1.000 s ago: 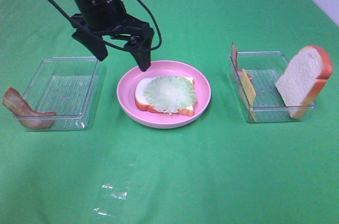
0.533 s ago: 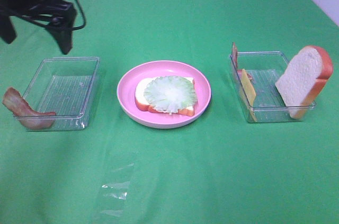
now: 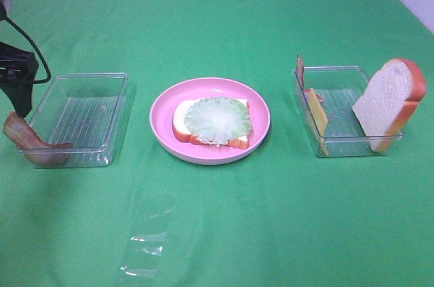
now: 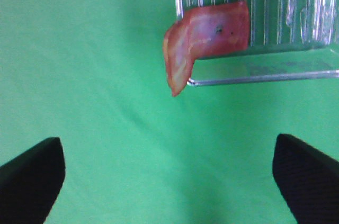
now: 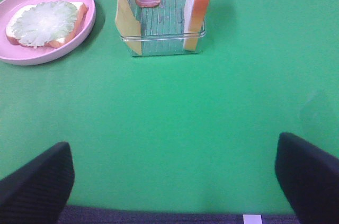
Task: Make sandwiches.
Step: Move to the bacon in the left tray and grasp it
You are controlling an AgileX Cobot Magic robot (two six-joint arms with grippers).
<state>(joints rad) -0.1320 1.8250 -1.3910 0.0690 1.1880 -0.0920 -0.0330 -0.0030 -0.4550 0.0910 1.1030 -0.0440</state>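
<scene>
- Exterior high is showing us the sandwich (image 3: 213,124) lying on the round pink plate (image 3: 159,107) in the middle of the green table (image 3: 217,233). So far it is one bottom bread slice (image 3: 182,119) with a lettuce leaf (image 3: 218,117) on top.
- Left of the plate a clear tray (image 3: 81,155) is sitting, with a bacon strip (image 3: 27,141) resting at its near left corner, one end poking out past the wall.
- We are seeing the left gripper (image 4: 169,181) hovering over the cloth just beside that strip, its fingers (image 4: 32,181) spread wide and gripping nothing.
- Right of the plate a second clear tray (image 3: 352,146) is holding a second bread slice (image 3: 390,100) standing on edge. A yellow cheese slice (image 3: 317,116) is leaning at its left wall, and another bacon strip (image 3: 300,70) is standing at its far left corner.
- We are finding the right gripper (image 5: 172,187) hanging well back from that tray — fingers (image 5: 37,181) spread wide, nothing between them.
</scene>
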